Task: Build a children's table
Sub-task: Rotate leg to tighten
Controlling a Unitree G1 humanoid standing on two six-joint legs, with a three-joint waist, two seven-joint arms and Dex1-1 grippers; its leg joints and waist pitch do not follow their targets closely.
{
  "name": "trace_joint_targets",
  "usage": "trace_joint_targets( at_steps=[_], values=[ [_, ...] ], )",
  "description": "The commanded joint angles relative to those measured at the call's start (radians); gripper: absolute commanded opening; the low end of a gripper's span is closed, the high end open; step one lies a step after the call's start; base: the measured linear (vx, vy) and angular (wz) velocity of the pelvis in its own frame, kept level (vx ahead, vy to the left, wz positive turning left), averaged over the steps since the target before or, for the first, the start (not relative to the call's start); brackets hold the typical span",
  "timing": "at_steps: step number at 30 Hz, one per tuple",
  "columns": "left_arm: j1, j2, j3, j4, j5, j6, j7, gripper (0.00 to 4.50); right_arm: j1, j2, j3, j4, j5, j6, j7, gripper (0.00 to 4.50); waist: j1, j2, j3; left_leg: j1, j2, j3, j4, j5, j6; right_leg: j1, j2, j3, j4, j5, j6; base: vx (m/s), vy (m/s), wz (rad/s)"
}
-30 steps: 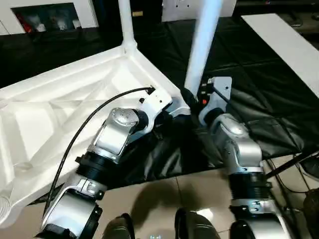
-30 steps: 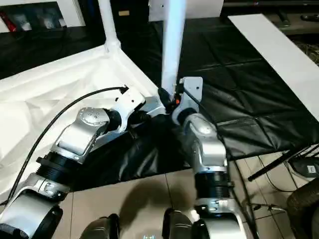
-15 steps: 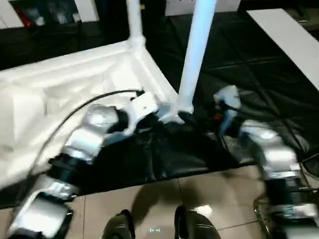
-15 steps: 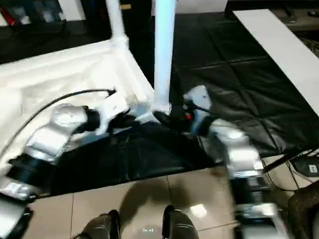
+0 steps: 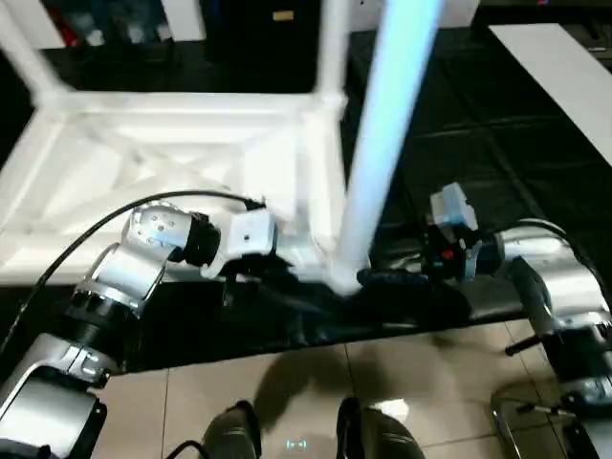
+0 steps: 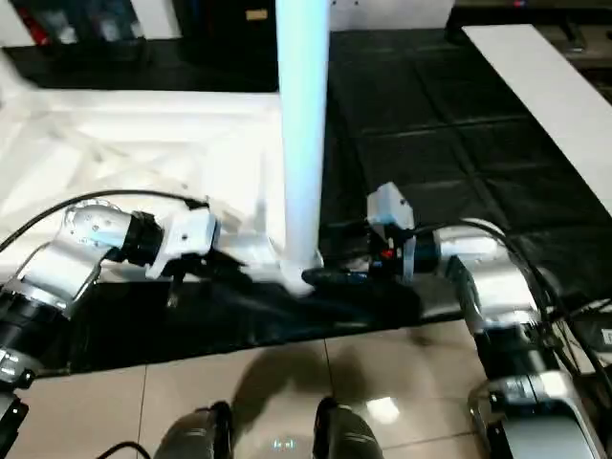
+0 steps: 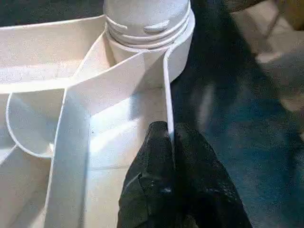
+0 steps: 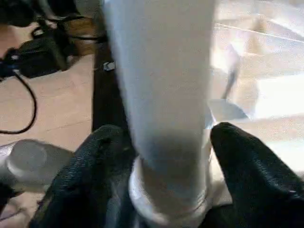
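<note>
Legs stand in three visible corners of the upturned children's table [image 5: 182, 143] on the black work table [image 6: 459, 105]. Left gripper [image 7: 172, 156] pinches its rim; right gripper [image 8: 166, 156] straddles the near leg [image 5: 387, 143], grip unclear. Seating seems unfinished.

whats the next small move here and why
Probably turn the near leg a little further into its corner socket and check that it seats. The right gripper straddles the leg's base, fingers on either side, while the left gripper pinches the thin rim of the upturned table top beside that socket, bracing it. Whether the leg is fully home is unclear.
</note>
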State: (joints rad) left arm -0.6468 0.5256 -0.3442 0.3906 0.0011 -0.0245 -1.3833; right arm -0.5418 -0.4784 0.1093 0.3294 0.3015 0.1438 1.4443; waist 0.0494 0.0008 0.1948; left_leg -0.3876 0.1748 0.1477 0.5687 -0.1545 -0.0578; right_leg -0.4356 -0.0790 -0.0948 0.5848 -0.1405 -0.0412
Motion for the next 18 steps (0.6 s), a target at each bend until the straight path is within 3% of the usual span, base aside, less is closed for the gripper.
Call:
trace_joint_targets(
  at_steps=[1, 5, 6, 14, 18],
  values=[
    [-0.006, -0.004, -0.067, -0.007, 0.014, -0.042, -0.063, 0.00, -0.011, -0.002, 0.015, 0.015, 0.004, -0.016, 0.036, 3.21, -0.003, -0.005, -0.096, 0.015, 0.052, 0.003, -0.052, -0.141, 0.141, 0.074, -0.071, 0.062, -0.056, -0.221, -0.264, 0.000, 0.000, 0.00],
    [-0.010, -0.005, -0.073, -0.001, 0.017, -0.068, -0.082, 0.00, -0.028, 0.006, 0.032, 0.036, 0.003, -0.022, 0.077, 2.89, 0.003, -0.005, -0.097, 0.014, 0.052, 0.004, -0.052, -0.137, 0.143, 0.075, -0.071, 0.062, -0.055, -0.210, -0.268, 0.000, 0.000, 0.00],
    [-0.010, -0.007, -0.073, -0.001, 0.015, -0.071, -0.087, 0.00, -0.031, 0.006, 0.042, 0.040, 0.008, -0.018, 0.095, 2.84, 0.002, -0.014, -0.098, 0.012, 0.050, 0.004, -0.052, -0.133, 0.142, 0.078, -0.070, 0.061, -0.055, -0.212, -0.264, 0.000, 0.000, 0.00],
    [-0.010, 0.001, -0.074, 0.016, 0.017, -0.088, -0.087, 0.00, -0.030, 0.002, 0.065, 0.037, 0.021, 0.000, 0.139, 2.16, 0.004, -0.011, -0.101, 0.013, 0.051, 0.005, -0.050, -0.115, 0.149, 0.075, -0.070, 0.061, -0.052, -0.207, -0.260, 0.000, 0.000, 0.00],
    [-0.008, -0.010, -0.048, 0.017, 0.006, -0.035, -0.050, 0.00, 0.002, 0.005, 0.059, -0.013, 0.042, 0.055, 0.112, 2.05, 0.006, -0.010, -0.102, 0.014, 0.051, 0.006, -0.050, -0.117, 0.144, 0.076, -0.069, 0.061, -0.053, -0.213, -0.261, 0.000, 0.000, 0.00]
  ],
)
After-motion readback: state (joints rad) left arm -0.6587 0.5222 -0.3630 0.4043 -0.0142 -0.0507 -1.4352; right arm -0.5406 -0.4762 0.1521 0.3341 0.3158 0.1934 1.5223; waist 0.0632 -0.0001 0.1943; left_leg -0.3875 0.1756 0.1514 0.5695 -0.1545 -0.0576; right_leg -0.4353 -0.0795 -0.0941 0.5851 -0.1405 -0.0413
